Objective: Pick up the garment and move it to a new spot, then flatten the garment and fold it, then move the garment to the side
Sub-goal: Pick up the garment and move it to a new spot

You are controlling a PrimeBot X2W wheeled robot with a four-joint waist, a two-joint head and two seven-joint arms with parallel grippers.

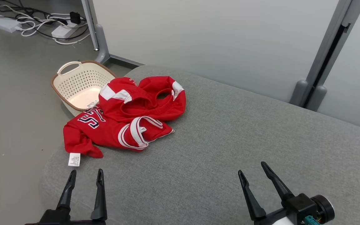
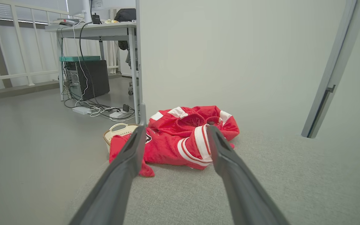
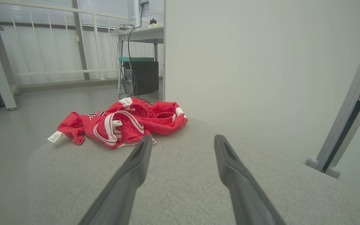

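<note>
The grey cushion (image 1: 230, 140) lies open from twelve to three o'clock; at eleven, the heaped garment (image 1: 127, 118) and basket (image 1: 80, 81) block passage.

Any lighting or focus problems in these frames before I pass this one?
Head view: even, soft light with faint shadows, garment sharp, one bright warm patch on the floor of the basket. Left wrist view: left gripper goes soft toward the lens, garment beyond it in focus. Right wrist view: right gripper likewise soft up close, windows bright but still readable.
</note>
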